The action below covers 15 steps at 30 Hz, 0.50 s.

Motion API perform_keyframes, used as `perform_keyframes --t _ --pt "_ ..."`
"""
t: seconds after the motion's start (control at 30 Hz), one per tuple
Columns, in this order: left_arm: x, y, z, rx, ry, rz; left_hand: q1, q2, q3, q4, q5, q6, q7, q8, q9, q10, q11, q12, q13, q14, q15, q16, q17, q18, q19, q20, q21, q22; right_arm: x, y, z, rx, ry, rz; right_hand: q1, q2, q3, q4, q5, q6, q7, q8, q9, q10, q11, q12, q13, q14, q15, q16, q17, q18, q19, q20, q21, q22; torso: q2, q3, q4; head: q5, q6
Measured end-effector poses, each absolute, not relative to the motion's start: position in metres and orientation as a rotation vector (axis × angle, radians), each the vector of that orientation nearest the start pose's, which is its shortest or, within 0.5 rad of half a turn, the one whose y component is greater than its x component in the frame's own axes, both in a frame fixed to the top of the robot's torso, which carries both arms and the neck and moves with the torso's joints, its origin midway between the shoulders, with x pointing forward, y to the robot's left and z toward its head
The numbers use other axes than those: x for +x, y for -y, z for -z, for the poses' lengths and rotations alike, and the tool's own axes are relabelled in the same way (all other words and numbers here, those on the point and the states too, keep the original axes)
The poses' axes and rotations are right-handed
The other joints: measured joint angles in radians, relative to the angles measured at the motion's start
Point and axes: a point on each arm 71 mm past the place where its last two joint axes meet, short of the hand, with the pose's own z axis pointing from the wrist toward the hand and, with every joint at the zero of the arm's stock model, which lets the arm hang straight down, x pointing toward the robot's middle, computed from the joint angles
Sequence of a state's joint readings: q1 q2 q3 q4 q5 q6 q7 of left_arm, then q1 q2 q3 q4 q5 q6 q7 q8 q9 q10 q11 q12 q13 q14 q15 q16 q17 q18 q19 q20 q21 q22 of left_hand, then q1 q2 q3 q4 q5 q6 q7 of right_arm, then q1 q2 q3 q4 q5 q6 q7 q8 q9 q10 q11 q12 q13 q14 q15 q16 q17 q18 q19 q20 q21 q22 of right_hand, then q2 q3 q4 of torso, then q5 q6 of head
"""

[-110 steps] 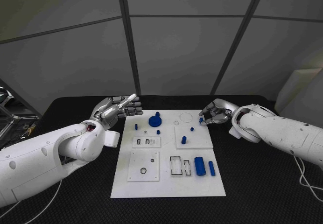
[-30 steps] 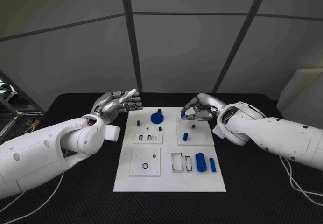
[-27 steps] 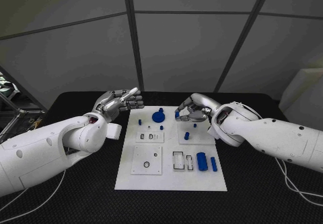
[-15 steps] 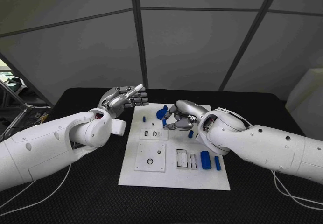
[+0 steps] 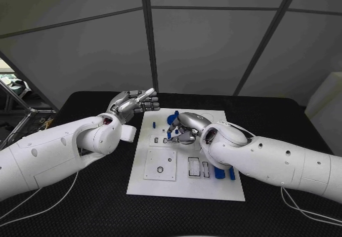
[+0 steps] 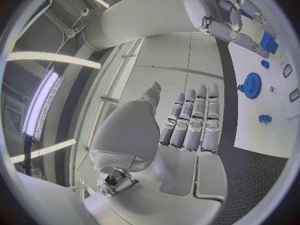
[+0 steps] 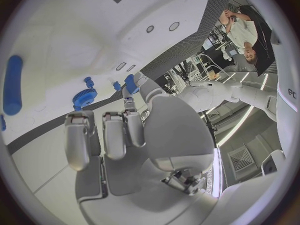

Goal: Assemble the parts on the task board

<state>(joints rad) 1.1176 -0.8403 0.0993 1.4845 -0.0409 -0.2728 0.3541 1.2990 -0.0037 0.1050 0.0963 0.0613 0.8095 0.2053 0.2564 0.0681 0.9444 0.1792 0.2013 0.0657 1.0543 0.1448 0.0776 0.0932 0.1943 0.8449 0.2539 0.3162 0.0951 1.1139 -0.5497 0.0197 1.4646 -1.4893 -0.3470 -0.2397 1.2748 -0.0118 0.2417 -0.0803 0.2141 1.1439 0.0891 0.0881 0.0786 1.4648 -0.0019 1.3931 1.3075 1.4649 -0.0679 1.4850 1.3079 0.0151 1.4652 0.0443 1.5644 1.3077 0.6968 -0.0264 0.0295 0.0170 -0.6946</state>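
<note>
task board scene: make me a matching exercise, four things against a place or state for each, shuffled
Things
1. left robot hand
2. right robot hand
3. gear
4. board

Places or states
A. over the board, pinching a blue peg
B. white, flat on the black table
C. blue, at the board's far end
D. raised beside the board, holding nothing

Pairs: 1-D, 2-A, 3-C, 4-B
</note>
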Motion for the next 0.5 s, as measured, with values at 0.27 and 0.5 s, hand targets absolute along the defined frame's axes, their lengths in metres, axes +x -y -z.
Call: perform_keyframes --t 0.27,0.5 --pt "0.5000 -0.2193 0.1723 -1.145 -1.371 1.581 0.000 0.000 0.000 0.000 0.000 0.000 0.000 0.000 0.000 0.000 0.000 -0.004 0.000 0.000 0.000 0.000 0.000 0.000 0.000 0.000 0.000 0.000 0.4799 0.0688 0.2058 -0.136 -1.664 -0.742 0.000 0.000 0.000 0.000 0.000 0.000 0.000 -0.001 0.000 0.000 0.000 0.000 0.000 0.000 0.000 0.000 0.000 0.000 0.000 0.000 0.000 0.000 0.000 0.0006 -0.0004 -0.001 -0.006" --pt "0.5000 -0.2186 0.1725 -1.146 -1.373 1.582 0.000 0.000 0.000 0.000 0.000 0.000 0.000 0.000 0.000 0.000 0.000 -0.004 0.000 0.000 0.000 0.000 0.000 0.000 0.000 0.000 0.000 0.000 0.4806 0.0656 0.2096 -0.143 -1.665 -0.727 -0.005 0.002 -0.002 -0.001 0.003 0.000 -0.001 -0.005 0.000 0.000 0.000 0.000 0.000 0.000 0.000 0.000 0.000 0.000 0.000 0.000 0.000 0.000 0.000 0.0010 -0.0004 0.000 -0.011"
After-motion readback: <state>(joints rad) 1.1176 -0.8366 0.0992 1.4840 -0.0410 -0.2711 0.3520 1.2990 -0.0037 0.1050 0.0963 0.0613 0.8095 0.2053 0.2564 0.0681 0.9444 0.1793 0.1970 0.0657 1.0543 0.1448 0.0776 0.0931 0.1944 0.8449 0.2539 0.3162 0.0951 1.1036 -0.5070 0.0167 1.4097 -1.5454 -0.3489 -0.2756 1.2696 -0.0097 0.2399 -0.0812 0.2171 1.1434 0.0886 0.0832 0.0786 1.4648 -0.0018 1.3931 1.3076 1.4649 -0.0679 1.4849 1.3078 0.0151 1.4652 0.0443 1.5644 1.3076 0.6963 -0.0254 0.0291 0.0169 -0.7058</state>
